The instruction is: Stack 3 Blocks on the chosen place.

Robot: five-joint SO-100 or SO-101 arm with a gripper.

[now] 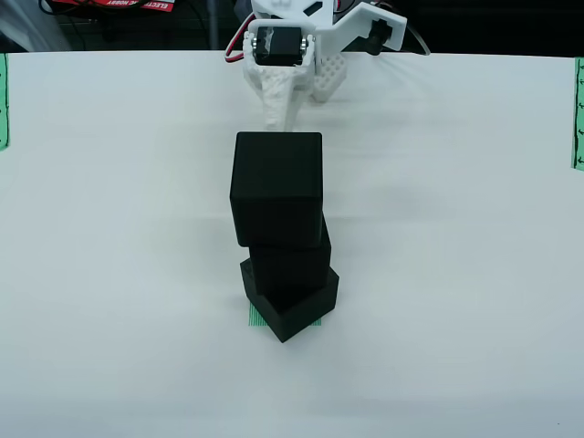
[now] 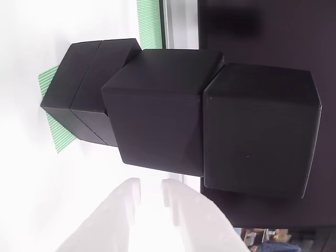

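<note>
A plain white table point(image 1: 109, 228) is filling the view from above, bright and slightly glaring, with a dark band of room running behind its far edge. At about eleven o'clock in that band a red item point(image 1: 96, 5) is showing white lettering, cut off and too blurred to read. Long green strips with black marks are lying at the table's side edges, one at nine o'clock point(image 1: 3, 100) and one at three o'clock point(image 1: 578, 114).

Three black blocks are standing in a tower at the centre of the view from above. The bottom block point(image 1: 292, 306) is sitting turned on the green striped patch point(image 1: 257, 317), which is peeking out at its lower left. The middle block point(image 1: 290, 260) is resting on it, and the top block point(image 1: 278, 187) is sitting on that, shifted a little.

The white gripper point(image 1: 281, 114) is hanging at twelve o'clock, close to the tower. In the view that rides on the gripper its fingertips point(image 2: 132, 190) are standing slightly spread with nothing between them, just beside the stack.
</note>
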